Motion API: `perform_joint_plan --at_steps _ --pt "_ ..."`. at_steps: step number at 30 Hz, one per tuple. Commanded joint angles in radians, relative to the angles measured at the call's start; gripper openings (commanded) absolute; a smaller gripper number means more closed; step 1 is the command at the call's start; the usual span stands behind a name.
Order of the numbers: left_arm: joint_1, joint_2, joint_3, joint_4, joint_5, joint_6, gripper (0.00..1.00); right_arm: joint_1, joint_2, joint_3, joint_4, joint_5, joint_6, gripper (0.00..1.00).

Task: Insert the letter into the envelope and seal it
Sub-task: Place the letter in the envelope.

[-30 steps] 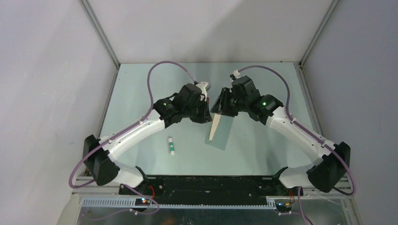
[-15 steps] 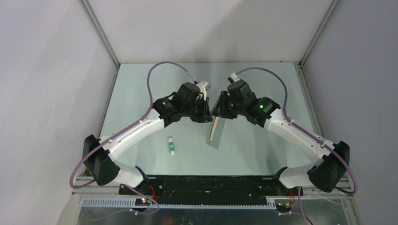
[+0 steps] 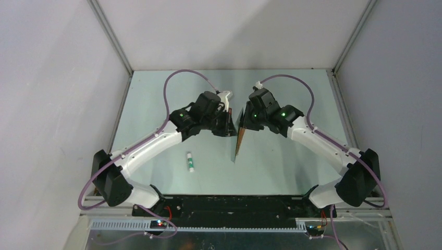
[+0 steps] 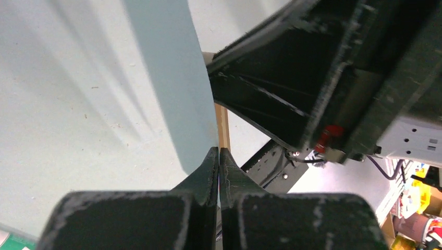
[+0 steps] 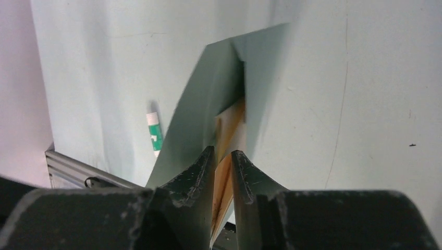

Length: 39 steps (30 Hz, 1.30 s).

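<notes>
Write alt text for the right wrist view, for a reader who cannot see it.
The right gripper, its two dark fingers slightly apart, straddles the tan letter, which sits partly inside the opened teal-grey envelope. A white and green stick lies on the pale green table to the left.

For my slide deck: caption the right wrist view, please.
Right gripper straddles the tan letter partly inside the teal envelope; glue stick beyond.
</notes>
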Motion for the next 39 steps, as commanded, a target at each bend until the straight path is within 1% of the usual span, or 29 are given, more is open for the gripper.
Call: perform_joint_plan --at_steps 1,2,4,6,9,14,18,21,28,32,35,39 --pt "0.005 -0.052 -0.010 0.061 0.070 -0.012 0.00 -0.022 0.029 0.000 0.025 0.022 -0.024 0.20" --pt "0.005 -0.050 -0.011 0.062 0.076 -0.011 0.00 -0.025 0.034 0.000 0.035 0.011 -0.027 0.20" --pt "0.005 -0.042 -0.011 0.065 0.095 -0.009 0.00 -0.029 0.040 0.000 0.069 -0.007 -0.028 0.16" --pt "0.005 -0.033 -0.012 0.068 0.116 -0.010 0.00 -0.039 0.048 0.001 0.096 -0.019 -0.027 0.06" --pt "0.004 -0.031 -0.015 0.070 0.126 -0.010 0.00 -0.057 0.078 0.017 0.096 -0.029 -0.028 0.01" --pt "0.004 -0.037 -0.018 0.074 0.132 -0.006 0.00 -0.065 0.102 0.022 0.116 -0.088 -0.025 0.00" --pt "0.005 -0.032 -0.021 0.065 0.125 0.002 0.00 -0.060 0.079 0.022 0.147 -0.119 -0.013 0.00" --pt "0.003 -0.031 -0.027 0.066 0.130 0.009 0.00 -0.060 0.042 0.025 0.150 -0.109 -0.001 0.00" --pt "0.000 -0.027 -0.029 0.064 0.116 0.018 0.00 -0.044 0.024 0.053 0.111 -0.103 0.048 0.00" --pt "0.001 -0.023 -0.033 0.067 0.120 0.020 0.00 -0.026 0.003 0.053 0.103 -0.069 0.060 0.00" --pt "0.001 -0.024 -0.036 0.070 0.134 0.024 0.00 -0.028 0.006 0.053 0.090 -0.037 0.063 0.00" --pt "0.001 -0.040 -0.045 0.086 0.160 0.026 0.00 -0.036 0.059 0.053 0.094 0.009 0.066 0.00"
